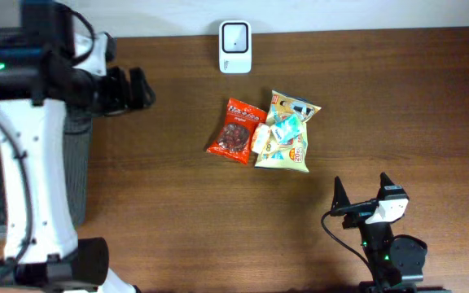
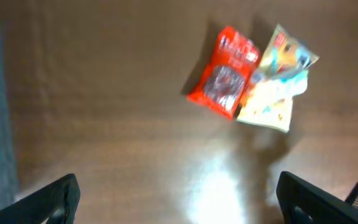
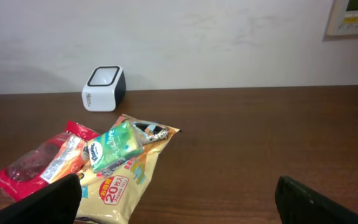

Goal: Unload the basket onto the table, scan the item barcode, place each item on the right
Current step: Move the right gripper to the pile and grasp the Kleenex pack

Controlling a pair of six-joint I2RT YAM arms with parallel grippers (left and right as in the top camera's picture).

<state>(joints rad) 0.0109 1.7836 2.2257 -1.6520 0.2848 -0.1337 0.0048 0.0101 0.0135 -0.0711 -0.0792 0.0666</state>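
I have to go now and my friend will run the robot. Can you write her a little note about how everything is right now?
Left gripper: open, empty, at the left side of the table, away from the items.
Right gripper: open, empty, near the front edge, right of the items.
Items: red snack packet, yellow chip bag and the green packet on top of it lie together mid-table. The scanner stands at the far edge behind them.
Done: nothing is picked up.
Left: grab one item and show its barcode to the scanner.
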